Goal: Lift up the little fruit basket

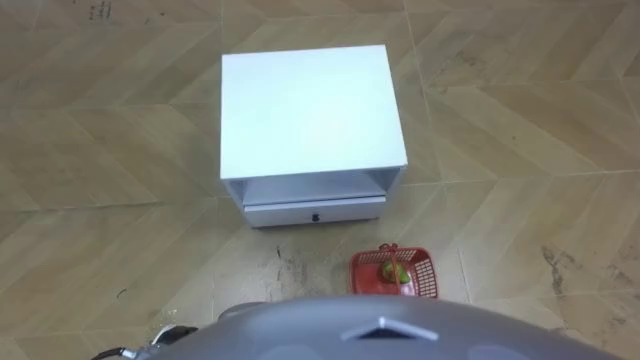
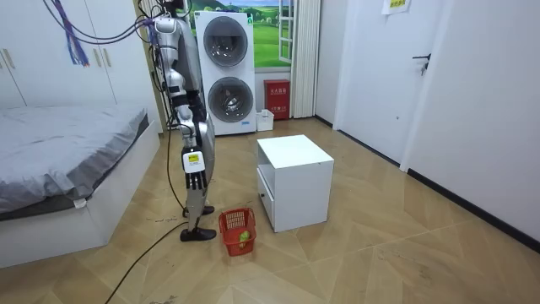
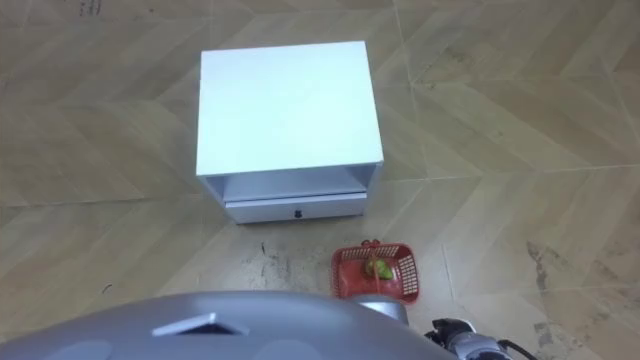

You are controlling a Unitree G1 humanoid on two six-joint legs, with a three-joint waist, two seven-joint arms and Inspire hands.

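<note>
Red plastic lattice basket point(image 2: 238, 230) holding green fruit point(image 1: 395, 270) sits on the floor, below-ahead of my right hand point(image 2: 193, 171), which hangs relaxed and empty. Probably light and stiff; I'd hook the rim handle.

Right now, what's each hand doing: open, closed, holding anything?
Left hand: cannot tell, it barely comes in at the lower edge.
Right hand: open, hanging at the robot's side, holding nothing; the fruit basket sits on the floor.
</note>
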